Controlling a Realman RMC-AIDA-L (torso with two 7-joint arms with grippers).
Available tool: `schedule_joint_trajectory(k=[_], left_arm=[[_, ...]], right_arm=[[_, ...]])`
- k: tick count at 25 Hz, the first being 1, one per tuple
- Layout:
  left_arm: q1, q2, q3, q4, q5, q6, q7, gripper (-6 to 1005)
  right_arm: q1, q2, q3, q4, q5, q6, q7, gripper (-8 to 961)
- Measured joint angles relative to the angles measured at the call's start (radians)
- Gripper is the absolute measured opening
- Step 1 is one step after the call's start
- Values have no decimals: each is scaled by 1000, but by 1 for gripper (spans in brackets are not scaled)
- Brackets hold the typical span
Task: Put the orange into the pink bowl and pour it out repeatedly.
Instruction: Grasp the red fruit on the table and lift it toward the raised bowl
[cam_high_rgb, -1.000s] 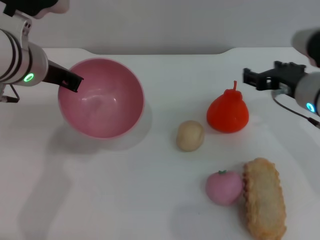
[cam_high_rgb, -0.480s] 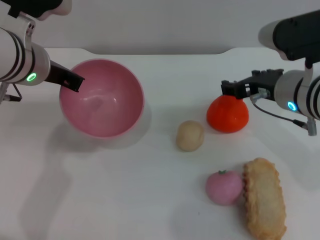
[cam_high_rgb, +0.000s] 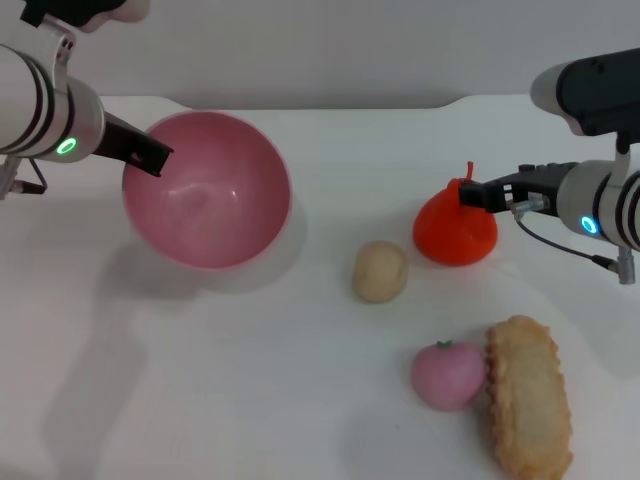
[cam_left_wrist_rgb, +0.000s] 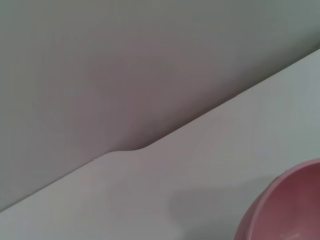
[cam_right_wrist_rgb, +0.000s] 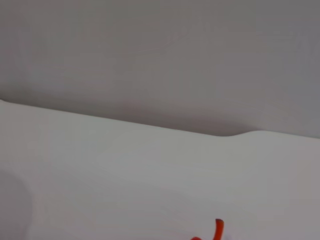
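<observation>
- Orange (cam_high_rgb: 455, 232): rests on the white table (cam_high_rgb: 250, 380), well apart from the pink bowl (cam_high_rgb: 207, 190), which is empty.
- Right gripper (cam_high_rgb: 472, 195): touches the orange's upper side; finger state cannot be told.
- Left gripper (cam_high_rgb: 150, 158): pinches the bowl's rim, tilting it.
- Progress: orange not yet lifted; placing and pouring remain.
</observation>
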Motion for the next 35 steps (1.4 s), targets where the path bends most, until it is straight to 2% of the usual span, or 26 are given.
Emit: schedule_joint_trajectory(k=[5, 12, 18, 29, 35], left_arm=[[-3, 0, 3, 0, 0, 0, 0, 45], [-5, 0, 9, 0, -1, 0, 1, 45], [-5, -1, 9, 0, -1, 0, 12, 45], [-9, -2, 9, -4, -1, 0, 18, 45], [-10, -2, 3, -4, -2, -3, 35, 45]], right_arm=[[19, 0, -4, 20, 29, -13, -2, 784], [89, 1, -11, 140, 46, -28, -3, 783], [114, -1, -11, 207, 95, -86, -10, 782], [172, 2, -22, 298, 101, -87, -19, 781], [175, 1, -23, 311, 111, -94, -69, 560]])
